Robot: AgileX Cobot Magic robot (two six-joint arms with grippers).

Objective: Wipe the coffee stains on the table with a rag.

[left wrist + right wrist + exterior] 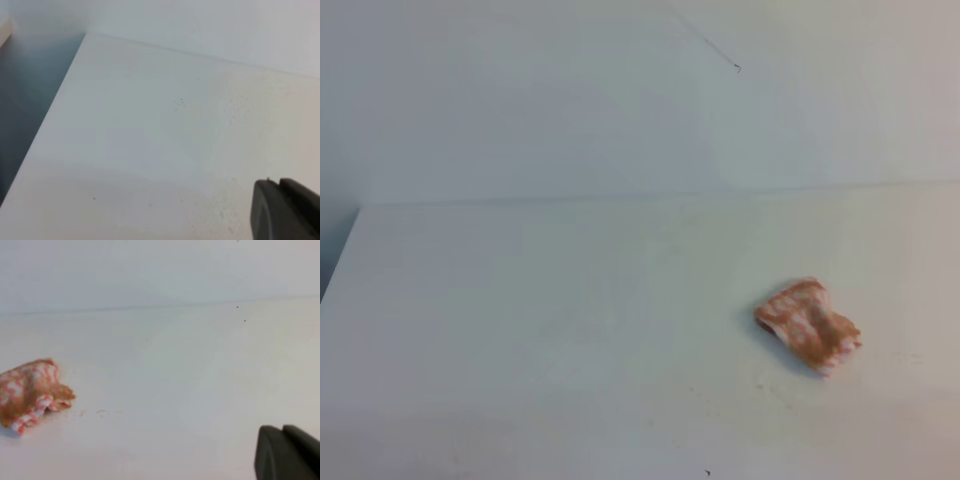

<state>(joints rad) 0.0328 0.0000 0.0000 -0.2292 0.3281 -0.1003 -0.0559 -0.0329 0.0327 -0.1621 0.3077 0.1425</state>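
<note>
Showing only as a dark, blurred block in the lower right corner of its own wrist view, the right gripper (287, 452) is clenched with nothing between its fingers and nothing touching it. It hangs over bare white table (190, 390), well apart from the rag (31, 394), which lies far off toward the left edge of that view. The left gripper (285, 210) appears the same way, a dark shape at the lower right of its wrist view above the table's left side; whether it is released or clenched I cannot tell. Neither gripper shows in the high view.

The rag lies crumpled in a loose bunch on the right part of the table (520, 320) in the high view, its orange-pink and white pattern folded over itself, with brownish patches on the cloth. Just to the right of the rag in the right wrist view a few faint tan flecks (102, 412) mark the surface. Tiny dark specks dot the table here and there. A pale wall (520, 100) rises behind the table's far edge.
</note>
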